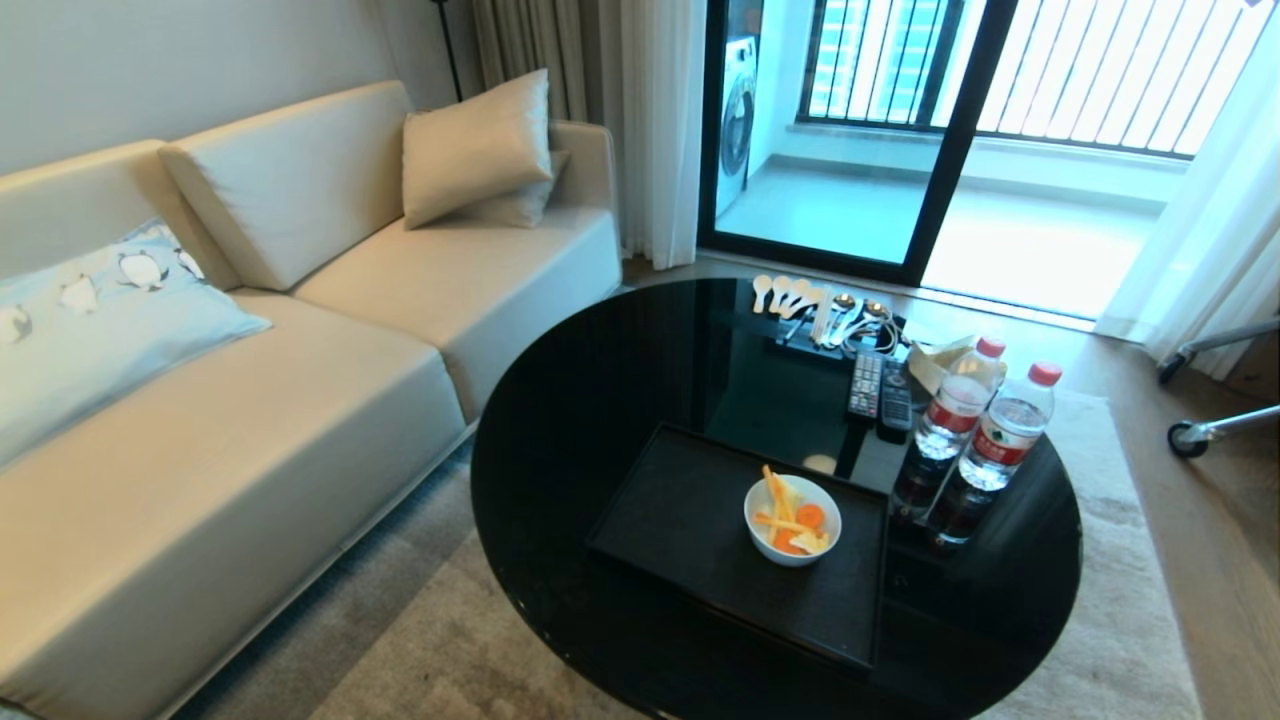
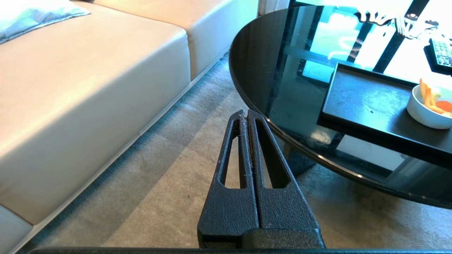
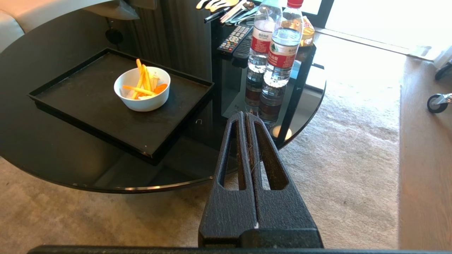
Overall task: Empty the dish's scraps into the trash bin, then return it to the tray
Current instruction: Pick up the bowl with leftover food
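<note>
bowl (image 1: 793,520) w/ scraps (image 1: 790,518) on tray (image 1: 680,515) | left pincer (image 2: 244,113) together, off counter (image 1: 600,400) | right pincer (image 3: 245,115) together, empty

No text can be read with any certainty. The two water bottles (image 3: 275,46) standing side by side on the counter (image 3: 53,141) each carry a red-and-white label (image 3: 279,53) with small white characters on the red band, too small to make out; in the head view the same labels (image 1: 995,445) show only as red bands. The remote controls (image 3: 235,37) beside the bottles have rows of pale buttons whose markings are illegible. The yellow packet (image 3: 306,32) behind the bottles shows no legible print.
</note>
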{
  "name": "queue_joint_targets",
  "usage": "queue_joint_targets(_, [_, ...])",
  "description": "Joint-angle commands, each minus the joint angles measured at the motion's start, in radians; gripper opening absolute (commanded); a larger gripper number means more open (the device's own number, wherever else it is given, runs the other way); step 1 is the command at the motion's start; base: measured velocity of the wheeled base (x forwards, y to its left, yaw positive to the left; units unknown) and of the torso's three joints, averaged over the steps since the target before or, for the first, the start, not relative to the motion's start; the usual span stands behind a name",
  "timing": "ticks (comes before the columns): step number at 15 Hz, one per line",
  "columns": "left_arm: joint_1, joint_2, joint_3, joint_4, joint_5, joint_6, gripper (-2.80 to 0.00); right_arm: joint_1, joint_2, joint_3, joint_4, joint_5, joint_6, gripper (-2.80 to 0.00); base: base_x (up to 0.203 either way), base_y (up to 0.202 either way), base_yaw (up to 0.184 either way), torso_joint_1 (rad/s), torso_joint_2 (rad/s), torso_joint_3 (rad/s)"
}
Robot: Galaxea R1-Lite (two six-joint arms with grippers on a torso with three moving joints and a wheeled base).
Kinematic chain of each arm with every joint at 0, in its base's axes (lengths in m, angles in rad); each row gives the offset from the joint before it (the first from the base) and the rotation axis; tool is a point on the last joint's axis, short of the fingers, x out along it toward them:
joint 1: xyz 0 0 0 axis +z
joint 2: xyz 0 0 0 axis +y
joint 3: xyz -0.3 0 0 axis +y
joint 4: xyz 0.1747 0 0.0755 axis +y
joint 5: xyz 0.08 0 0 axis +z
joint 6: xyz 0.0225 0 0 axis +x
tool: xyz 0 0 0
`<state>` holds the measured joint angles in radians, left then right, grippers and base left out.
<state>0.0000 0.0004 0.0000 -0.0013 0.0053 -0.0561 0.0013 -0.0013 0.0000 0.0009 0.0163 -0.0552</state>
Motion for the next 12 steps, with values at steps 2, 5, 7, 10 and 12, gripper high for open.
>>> queue_joint_targets(2, [0.0, 0.0, 0.0, 0.0, 0.001, -0.001, -2.8, 0.0, 0.001, 0.0, -0.001, 0.001, -0.005, -2.8, 0.0, 0.0, 0.0, 0.0, 0.0, 0.0])
queue_joint_targets(5, [0.0, 0.0, 0.0, 0.0, 0.001, -0.001, -2.8, 0.0, 0.001, 0.0, -0.001, 0.004, -0.012, -2.8, 0.0, 0.0, 0.0, 0.0, 0.0, 0.0])
queue_joint_targets(7, [0.0, 0.0, 0.0, 0.0, 0.001, -0.001, -2.8, 0.0, 0.001, 0.0, -0.001, 0.007, -0.014, -2.8, 0.0, 0.0, 0.0, 0.0, 0.0, 0.0])
queue_joint_targets(10, [0.0, 0.001, 0.0, 0.0, 0.001, -0.001, -2.8, 0.0, 0.001, 0.0, 0.001, 0.005, -0.011, -2.8, 0.0, 0.0, 0.0, 0.0, 0.0, 0.0])
queue_joint_targets(12, [0.0, 0.0, 0.0, 0.0, 0.001, -0.001, -2.8, 0.0, 0.001, 0.0, 0.001, 0.007, -0.016, -2.8, 0.0, 0.0, 0.0, 0.0, 0.0, 0.0])
